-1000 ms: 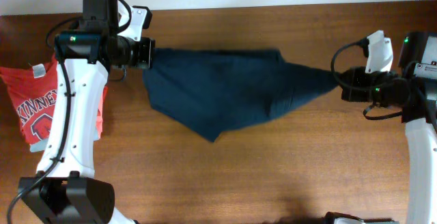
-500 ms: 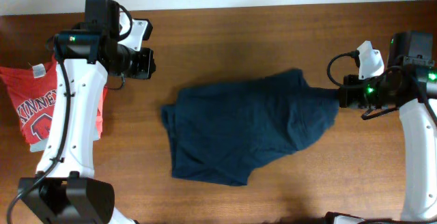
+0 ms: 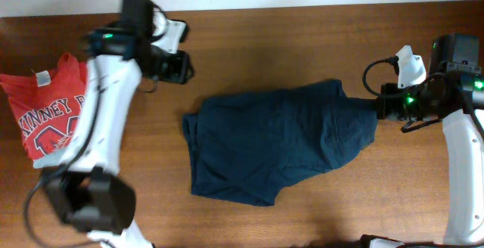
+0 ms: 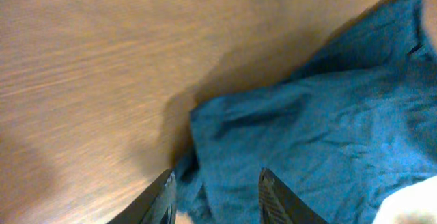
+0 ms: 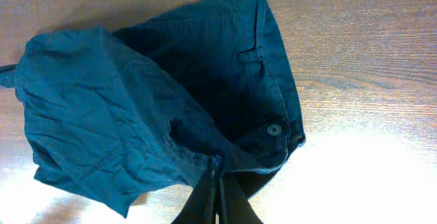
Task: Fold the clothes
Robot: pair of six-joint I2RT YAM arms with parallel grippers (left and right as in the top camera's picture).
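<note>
The brown wooden table (image 3: 302,36) carries 2 garments. The navy shorts (image 3: 265,153) lie rumpled from the right claw (image 3: 376,106) toward the left claw (image 3: 187,67). A red t-shirt (image 3: 45,119) lies beyond the left claw.

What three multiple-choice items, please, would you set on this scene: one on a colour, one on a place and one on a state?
1. The shorts are: A grey; B navy blue; C red.
2. The red t-shirt lies: A by the left arm, apart from the shorts; B on top of the shorts; C tucked inside the shorts.
3. The right pincer is: A open above the shorts; B shut on nothing; C shut on the shorts.

Key: 1 B, the overhead view shows dark blue cloth. 2 A, bare wood separates the two garments. 3 C, its wrist view shows fabric pinched in it.
</note>
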